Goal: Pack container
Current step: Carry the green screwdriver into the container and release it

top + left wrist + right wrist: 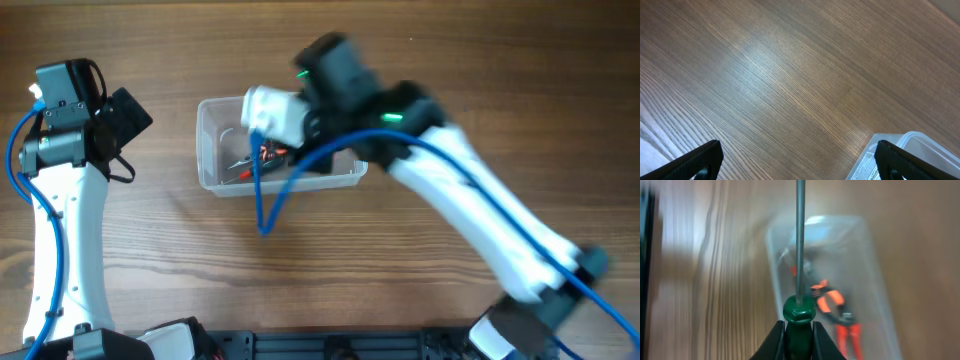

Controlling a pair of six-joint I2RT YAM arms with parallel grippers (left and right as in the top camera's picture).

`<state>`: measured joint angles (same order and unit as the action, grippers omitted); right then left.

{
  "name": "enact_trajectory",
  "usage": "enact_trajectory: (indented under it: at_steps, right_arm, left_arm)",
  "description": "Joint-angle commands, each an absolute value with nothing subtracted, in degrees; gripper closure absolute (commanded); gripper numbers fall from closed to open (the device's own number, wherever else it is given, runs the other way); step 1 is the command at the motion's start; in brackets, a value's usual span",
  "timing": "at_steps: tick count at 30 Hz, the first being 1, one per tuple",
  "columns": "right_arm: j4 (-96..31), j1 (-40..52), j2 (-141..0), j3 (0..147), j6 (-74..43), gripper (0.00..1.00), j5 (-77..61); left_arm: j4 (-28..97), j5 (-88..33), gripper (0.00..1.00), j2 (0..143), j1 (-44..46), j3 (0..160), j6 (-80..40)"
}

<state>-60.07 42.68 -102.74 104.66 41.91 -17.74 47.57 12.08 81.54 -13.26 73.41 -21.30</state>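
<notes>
Overhead: your right arm point(470, 200) reaches diagonally over the container point(212, 170) at mid-table, while your left arm point(65, 230) stands at the left edge. Left wrist: the left gripper point(797, 162) is spread wide above the bare table point(765, 75). Right wrist (blurred): the right gripper point(799, 332) clamps a green-handled screwdriver point(799, 311) over the container, which holds orange pliers point(832, 302).

Soft even light, pale glare on the table point(755, 60), heavy motion blur at right wrist.

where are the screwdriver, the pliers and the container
screwdriver point(799, 313), right wrist view, green handle
pliers point(834, 301), right wrist view, orange grip
container point(216, 152), overhead view, bare left end
</notes>
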Motion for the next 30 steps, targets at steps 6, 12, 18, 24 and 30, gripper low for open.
enact_trajectory:
  at_steps: [6, 12, 18, 24, 30]
  right_arm:
    - [-60.62, 40.18, -121.69, 102.39, 53.45, 0.96, -3.53]
    - [-57.45, 38.89, -125.40, 102.30, 54.41, 0.96, -6.42]
    - [-57.08, 38.85, -124.51, 102.98, 49.60, 0.47, -4.16]
    - [-58.30, 35.11, -112.73, 110.26, 23.27, 0.54, 1.13]
    - [-56.82, 18.31, -101.10, 110.85, 0.25, 0.43, 1.10]
  left_arm:
    - [47.42, 11.77, 0.00, 81.78, -13.52, 73.30, -21.43]
    - [47.42, 11.79, 0.00, 81.78, -13.52, 73.30, -21.43]
    - [47.42, 11.79, 0.00, 81.78, -13.52, 73.30, -21.43]
    - [47.42, 11.79, 0.00, 81.78, -13.52, 73.30, -21.43]
    - [47.42, 11.79, 0.00, 81.78, -13.52, 73.30, -21.43]
